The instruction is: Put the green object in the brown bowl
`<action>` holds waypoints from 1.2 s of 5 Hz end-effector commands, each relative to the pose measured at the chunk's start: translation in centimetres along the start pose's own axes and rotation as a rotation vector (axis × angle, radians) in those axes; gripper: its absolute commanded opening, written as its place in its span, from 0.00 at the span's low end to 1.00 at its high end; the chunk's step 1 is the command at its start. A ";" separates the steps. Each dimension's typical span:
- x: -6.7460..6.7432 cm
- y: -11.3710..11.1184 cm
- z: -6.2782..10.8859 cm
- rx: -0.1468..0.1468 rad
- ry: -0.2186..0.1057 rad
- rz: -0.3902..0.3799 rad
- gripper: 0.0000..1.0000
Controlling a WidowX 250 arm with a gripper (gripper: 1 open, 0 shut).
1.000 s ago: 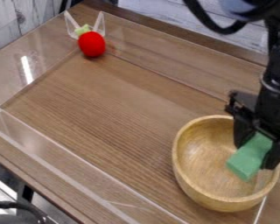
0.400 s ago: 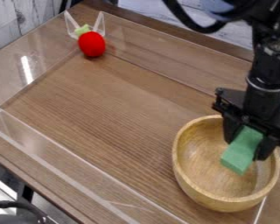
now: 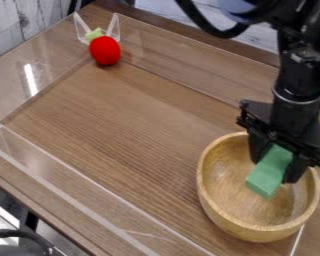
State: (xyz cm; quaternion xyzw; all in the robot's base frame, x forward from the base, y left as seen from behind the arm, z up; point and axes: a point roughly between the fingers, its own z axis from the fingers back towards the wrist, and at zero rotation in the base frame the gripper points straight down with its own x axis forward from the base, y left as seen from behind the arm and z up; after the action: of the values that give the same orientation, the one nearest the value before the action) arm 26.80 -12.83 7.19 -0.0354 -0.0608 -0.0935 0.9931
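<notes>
The lone camera looks down at a slant from above the wooden tabletop [image 3: 116, 130] — taking in a broad stretch of it, with the tan wooden bowl [image 3: 227, 205] in the lower right — so no second view shares its scene.

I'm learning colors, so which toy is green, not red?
The green block, the flat one in the pincer above the bowl; the red toy is round.
</notes>
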 end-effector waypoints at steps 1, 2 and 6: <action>0.1 0.3 1.5 -0.020 -0.057 -0.008 0.00; 0.6 0.6 2.0 -0.026 -0.043 -0.020 1.00; 2.0 2.9 3.8 -0.001 -0.072 0.058 1.00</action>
State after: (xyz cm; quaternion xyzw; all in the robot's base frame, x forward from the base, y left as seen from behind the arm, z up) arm 27.99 -9.89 8.90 -0.0329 -0.0588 -0.0586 0.9960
